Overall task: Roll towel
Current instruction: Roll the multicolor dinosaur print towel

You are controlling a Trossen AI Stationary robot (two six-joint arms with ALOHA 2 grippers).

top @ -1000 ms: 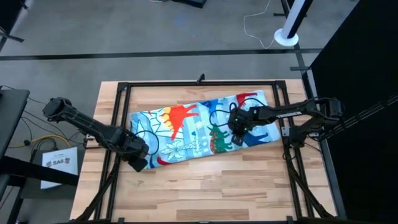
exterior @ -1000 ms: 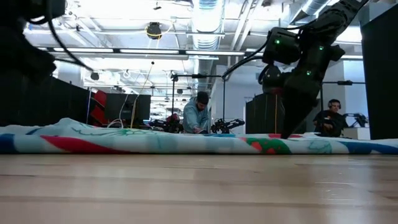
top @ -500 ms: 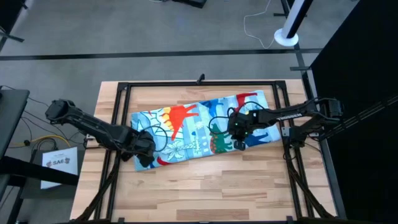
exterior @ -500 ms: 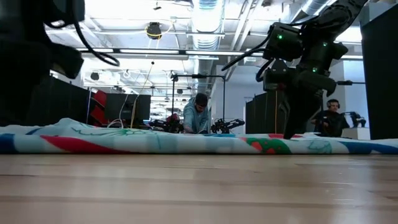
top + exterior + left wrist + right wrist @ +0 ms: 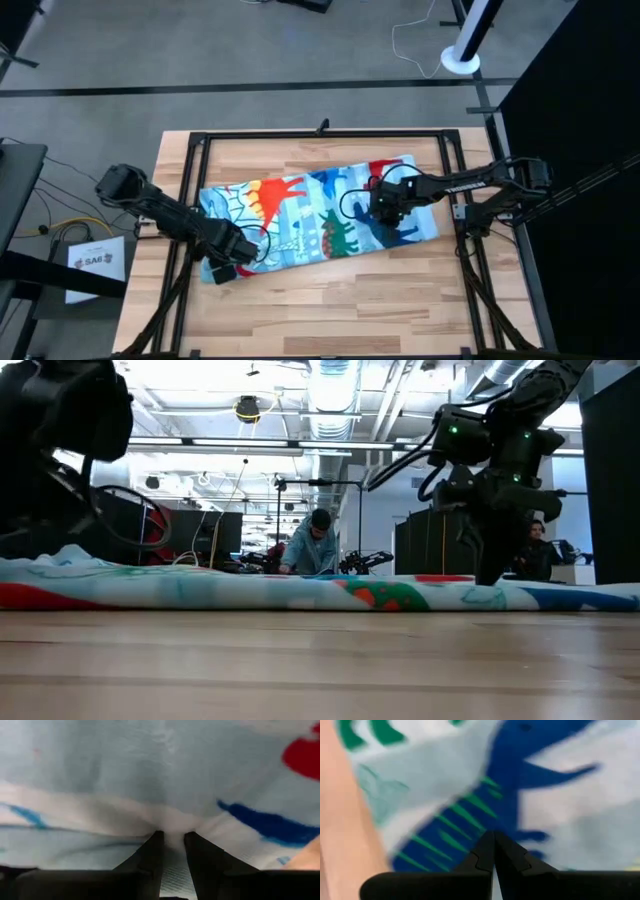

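Note:
The towel [image 5: 310, 215], light blue with red, green and blue dinosaur prints, lies flat and spread lengthwise across the wooden table; the low view shows it as a low band [image 5: 300, 592]. My left gripper [image 5: 228, 268] is at the towel's near-left corner, shut on the cloth. My right gripper [image 5: 383, 207] stands shut, with its tips on the towel's right half by a blue dinosaur print [image 5: 520, 780]. My left gripper pinches a small raised fold of the towel [image 5: 172, 822] between its two fingers at the near-left corner. The cloth bunches toward the fingertips, and the rest lies on the table. My right gripper sets its shut fingertips [image 5: 485, 851] down on the towel's upper face [image 5: 470, 815] from above. No cloth shows between them.
A black metal frame [image 5: 320, 133] runs round the table's far and side edges. Bare wood [image 5: 330, 310] lies between the towel and the near edge. A person [image 5: 312, 545] works in the room beyond the table.
My left gripper has drawn the towel's near-left corner toward the table's left and near edges. The whole towel has slid a little leftward and nearer and lies about as slanted as before. My right gripper has stayed roughly in place while the prints shifted beneath it.

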